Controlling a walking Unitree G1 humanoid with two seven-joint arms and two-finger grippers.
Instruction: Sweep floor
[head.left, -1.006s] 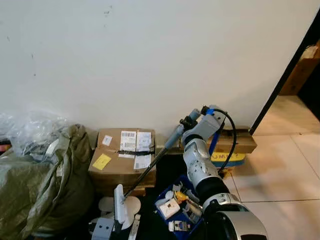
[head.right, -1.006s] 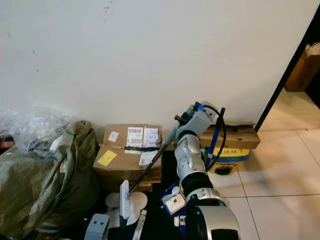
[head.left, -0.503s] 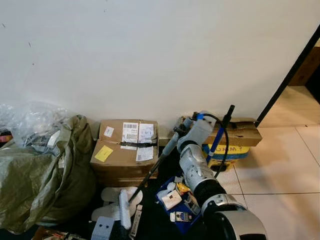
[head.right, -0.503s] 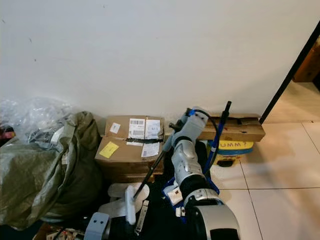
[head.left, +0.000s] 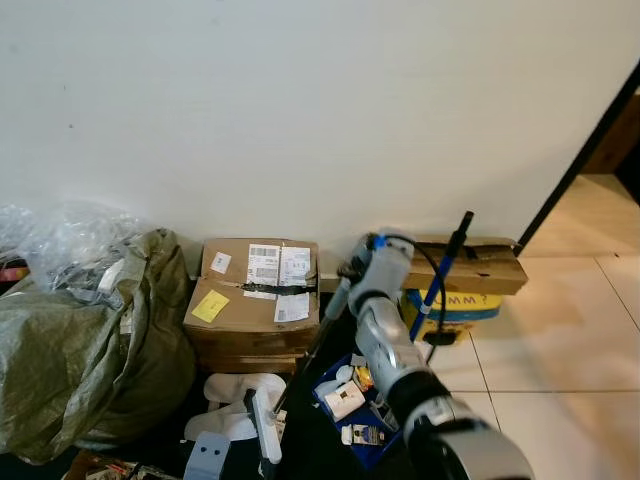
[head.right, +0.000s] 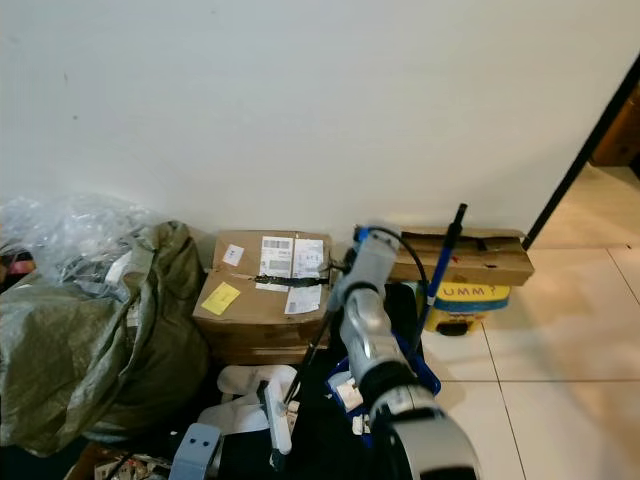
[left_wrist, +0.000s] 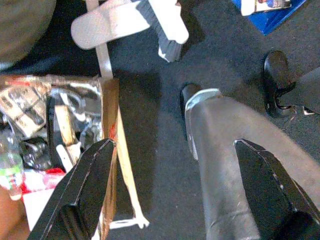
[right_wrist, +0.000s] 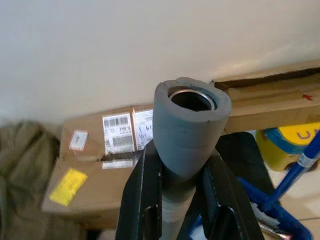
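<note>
- My left gripper hangs idle over the dark floor, fingers spread wide with nothing between them; below it I see my own grey leg and an open box of clutter just beside it.
- The broom head sits low on the dark floor, white and narrow, touching a pile of white foam pieces. These look light and loose, so I expect they would skid rather than gather neatly.
- The broom handle rises at a slant from the head up to my right gripper, whose fingers are pinched on the grey foam grip at the very top of the pole. The pole looks thin, stiff and light; the foam should keep it from slipping. Held this far from the head, I judge I have reach but little downward pressure.
- A blue tray of small parts lies just beside my right arm, close to the sweep path, and would be easy to knock.
- A green sack slumps to the left, with clear plastic on top.
- A taped cardboard box stands behind the head, blocking any forward push.
- Farthest, against the wall, a flat box lies over a yellow bucket, with a blue-handled tool standing in front of them.
</note>
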